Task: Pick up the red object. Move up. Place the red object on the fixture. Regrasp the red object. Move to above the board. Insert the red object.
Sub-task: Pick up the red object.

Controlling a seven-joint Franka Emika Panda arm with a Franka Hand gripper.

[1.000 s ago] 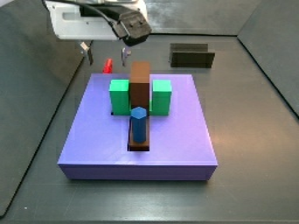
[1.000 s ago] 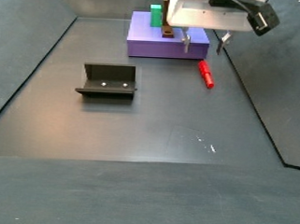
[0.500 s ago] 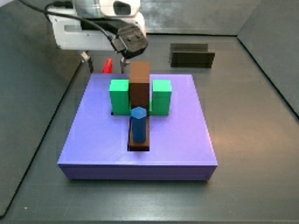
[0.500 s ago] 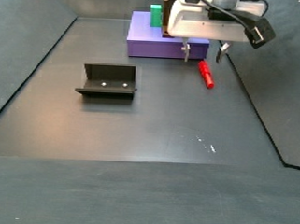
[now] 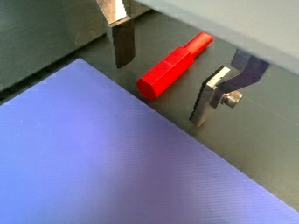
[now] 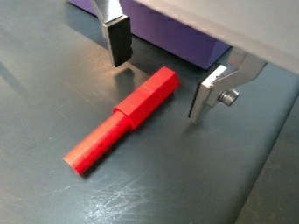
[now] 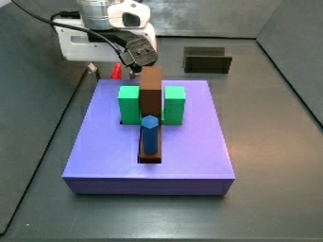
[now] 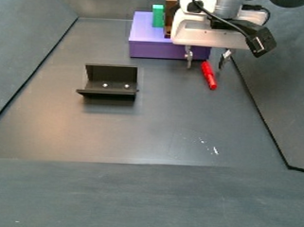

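The red object (image 5: pixel 176 66) is a slim red-orange peg lying flat on the dark floor beside the lavender board (image 5: pixel 105 157). In both wrist views its thick end lies between the two silver fingers, with gaps on each side. My gripper (image 6: pixel 156 87) is open and low over that end of the red object (image 6: pixel 122 118). In both side views the gripper (image 8: pixel 206 59) hangs at the board's edge over the red object (image 8: pixel 209 74). The fixture (image 8: pixel 108 81) stands apart on the floor. The gripper (image 7: pixel 104 68) partly hides the red object (image 7: pixel 117 70).
The board (image 7: pixel 151 142) carries two green blocks (image 7: pixel 130 104), a long brown bar (image 7: pixel 150 87) and a blue peg (image 7: pixel 149 132) standing in the bar's slot. The fixture (image 7: pixel 207 60) sits beyond the board's far edge. Dark walls enclose the floor.
The gripper has come down toward the floor and now straddles the red object's thick end. The red object has not moved.
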